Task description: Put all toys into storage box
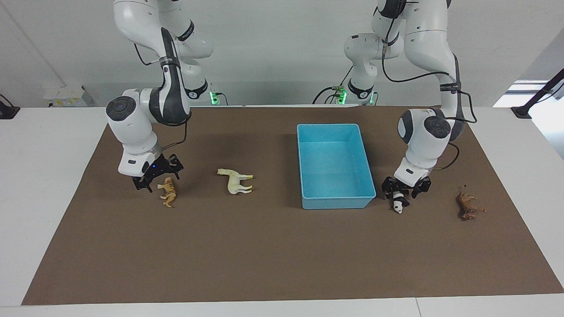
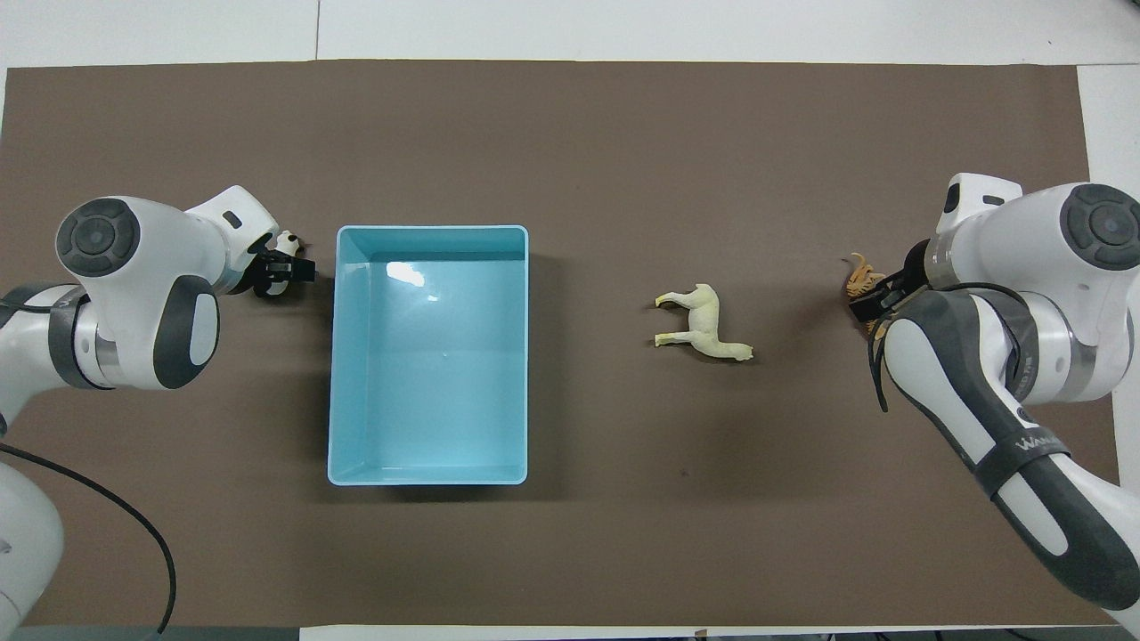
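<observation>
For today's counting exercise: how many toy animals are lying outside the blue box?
4. The tiger at the right gripper, the horse beside the storage box, the panda at the left gripper, the lion toward the left arm's end.

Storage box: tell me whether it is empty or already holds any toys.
Empty. The storage box shows only its bare blue floor in both views; the horse, tiger, panda and lion are all outside it.

Left gripper (image 1: 403, 197) low over black-and-white plastic panda figurine (image 1: 399, 205) beside empty light blue rectangular plastic storage box (image 1: 335, 200); right gripper (image 1: 159, 177) at orange striped plastic tiger figurine (image 1: 168, 192).
</observation>
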`<control>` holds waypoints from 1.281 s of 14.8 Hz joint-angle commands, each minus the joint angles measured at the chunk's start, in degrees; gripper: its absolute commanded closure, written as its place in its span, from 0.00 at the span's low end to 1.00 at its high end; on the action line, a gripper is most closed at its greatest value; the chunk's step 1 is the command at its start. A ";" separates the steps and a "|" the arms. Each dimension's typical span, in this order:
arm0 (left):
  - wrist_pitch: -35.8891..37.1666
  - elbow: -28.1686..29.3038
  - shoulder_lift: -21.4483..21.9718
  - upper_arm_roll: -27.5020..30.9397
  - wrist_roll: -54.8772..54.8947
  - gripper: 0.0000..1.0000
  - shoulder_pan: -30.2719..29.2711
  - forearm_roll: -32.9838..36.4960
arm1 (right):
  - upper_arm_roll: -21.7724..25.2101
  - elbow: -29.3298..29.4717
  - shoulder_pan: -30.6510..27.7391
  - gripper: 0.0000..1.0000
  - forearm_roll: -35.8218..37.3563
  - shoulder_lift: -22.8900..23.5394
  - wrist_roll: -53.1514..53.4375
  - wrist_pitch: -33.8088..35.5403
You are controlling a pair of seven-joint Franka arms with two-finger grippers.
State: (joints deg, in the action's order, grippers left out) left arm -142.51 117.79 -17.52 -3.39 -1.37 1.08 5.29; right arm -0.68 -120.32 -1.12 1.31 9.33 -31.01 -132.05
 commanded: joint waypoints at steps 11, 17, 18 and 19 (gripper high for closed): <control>4.40 -4.99 0.47 -0.04 -0.04 0.99 -0.12 1.04 | -0.02 -1.23 -0.73 0.00 2.56 5.79 10.61 -4.97; 27.71 -23.99 1.35 -0.39 -10.01 0.99 5.75 -5.55 | -0.02 -1.14 -2.22 0.11 2.82 5.70 11.50 -4.01; 29.03 -23.92 1.96 -0.30 -14.76 0.99 8.99 -5.55 | -0.02 -1.23 -2.66 0.18 2.82 5.70 11.50 -3.66; 29.05 -23.22 2.57 -0.30 -20.11 0.99 12.68 -5.46 | -0.11 -1.40 -2.83 0.32 2.82 5.62 11.50 -3.31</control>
State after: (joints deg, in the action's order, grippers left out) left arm -115.49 94.85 -15.18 -4.50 -12.31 6.97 0.43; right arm -0.20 -121.15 -2.74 2.40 15.18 -20.81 -135.85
